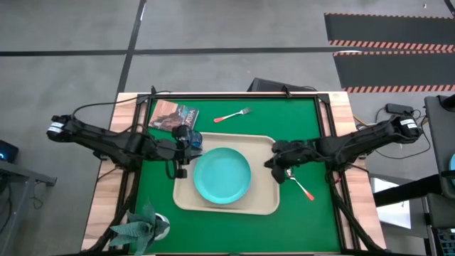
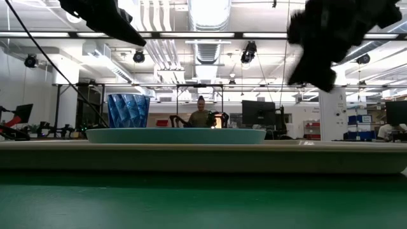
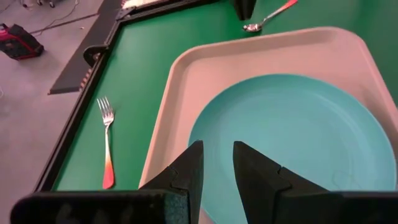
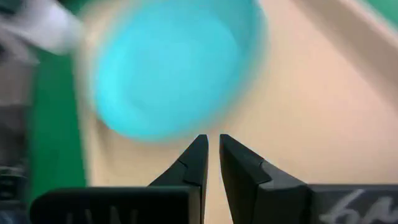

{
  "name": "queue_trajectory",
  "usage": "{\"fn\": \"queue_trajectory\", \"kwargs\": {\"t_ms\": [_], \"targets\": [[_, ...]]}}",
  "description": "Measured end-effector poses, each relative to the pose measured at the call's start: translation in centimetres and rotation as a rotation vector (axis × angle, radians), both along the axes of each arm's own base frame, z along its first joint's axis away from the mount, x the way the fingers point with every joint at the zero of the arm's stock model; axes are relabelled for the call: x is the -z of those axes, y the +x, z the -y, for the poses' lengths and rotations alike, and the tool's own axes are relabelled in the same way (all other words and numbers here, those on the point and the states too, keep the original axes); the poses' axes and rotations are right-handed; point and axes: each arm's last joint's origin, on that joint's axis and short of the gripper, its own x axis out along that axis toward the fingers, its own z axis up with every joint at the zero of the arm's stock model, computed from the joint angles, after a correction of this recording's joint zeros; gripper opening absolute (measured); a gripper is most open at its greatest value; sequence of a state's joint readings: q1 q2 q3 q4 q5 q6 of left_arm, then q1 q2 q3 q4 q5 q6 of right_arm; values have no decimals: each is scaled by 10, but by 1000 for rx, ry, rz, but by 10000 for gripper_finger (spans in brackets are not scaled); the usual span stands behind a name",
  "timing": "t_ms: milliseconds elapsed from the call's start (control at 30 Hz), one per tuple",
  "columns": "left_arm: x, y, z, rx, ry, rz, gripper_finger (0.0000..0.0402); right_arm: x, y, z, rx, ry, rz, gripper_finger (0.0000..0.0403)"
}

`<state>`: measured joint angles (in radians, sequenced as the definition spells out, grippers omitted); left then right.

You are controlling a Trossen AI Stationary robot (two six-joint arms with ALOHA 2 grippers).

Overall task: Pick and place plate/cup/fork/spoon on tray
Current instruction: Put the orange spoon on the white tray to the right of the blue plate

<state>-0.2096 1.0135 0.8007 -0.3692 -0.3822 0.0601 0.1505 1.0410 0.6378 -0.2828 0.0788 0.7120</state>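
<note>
The turquoise plate (image 1: 222, 176) lies flat on the beige tray (image 1: 264, 206) in the middle of the green mat. The blue cup (image 1: 193, 139) stands upright at the tray's far left corner, and the low view (image 2: 128, 111) shows it behind the plate. The fork (image 1: 233, 114) lies on the mat beyond the tray. The spoon (image 1: 301, 186) lies on the mat just right of the tray. My left gripper (image 3: 217, 168) hovers over the tray's left edge beside the cup, open by a narrow gap and empty. My right gripper (image 4: 213, 155) hovers over the tray's right part, shut and empty.
A printed card (image 1: 173, 116) lies on the mat at the far left. A grey-green plant in a white pot sits at the near left corner. The mat has a black frame (image 1: 327, 121) and bare wood at both sides. People and desks show in the room behind.
</note>
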Motion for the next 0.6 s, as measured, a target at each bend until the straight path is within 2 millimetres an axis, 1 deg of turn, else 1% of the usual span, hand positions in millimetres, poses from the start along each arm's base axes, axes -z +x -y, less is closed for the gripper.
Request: {"fn": "queue_trajectory", "kwargs": {"t_ms": [67,133,200,267,333,433,600], "targets": [[-1,-2,0,1,2,3,73,1,-9,1,93,50,-183,33],[-1,-4,-1,1,5,-3,73,-3,-19,3,188,82,-355,34],[-2,-5,-1,1,4,3,73,-7,-30,4,248,86,-516,34],[-4,-6,-1,2,2,13,73,-8,-37,6,278,105,-632,33],[-5,-7,-1,2,1,17,73,-5,-42,6,286,180,-704,26],[-5,-7,-2,1,1,17,73,1,-45,2,266,310,-753,12],[-4,-7,-1,0,-1,15,73,2,-46,0,289,321,-761,10]]}}
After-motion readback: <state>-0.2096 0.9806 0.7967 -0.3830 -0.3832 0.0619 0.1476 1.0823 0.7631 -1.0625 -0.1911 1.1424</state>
